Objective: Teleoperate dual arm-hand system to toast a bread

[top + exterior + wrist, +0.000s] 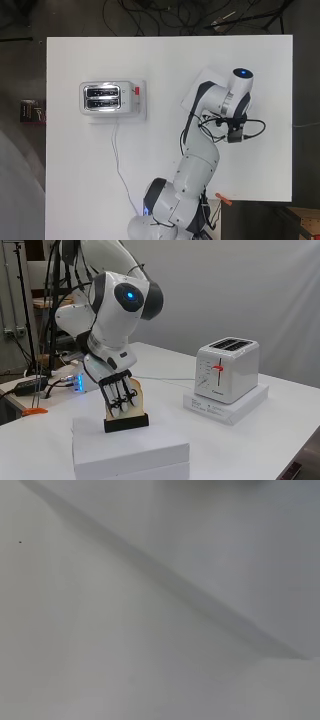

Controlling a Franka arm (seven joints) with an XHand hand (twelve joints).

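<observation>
A slice of bread [136, 395] stands upright in a black holder [126, 423] on top of a white box [135, 447] in the side view. My hand [119, 390] points down, its straight fingers lying against the near face of the slice; the thumb is hidden. The white toaster [227, 370] with a red lever [217, 368] sits on a flat white base farther right, both slots dark. In the overhead view the toaster [107, 98] is at the left, and the arm covers the bread and most of the box [199, 86]. The wrist view shows only blurred white surface.
The toaster's white cable [118, 160] runs down the table toward the arm's base. An orange-handled tool [223, 199] lies at the table's near edge. Open white table [165, 60] separates box and toaster.
</observation>
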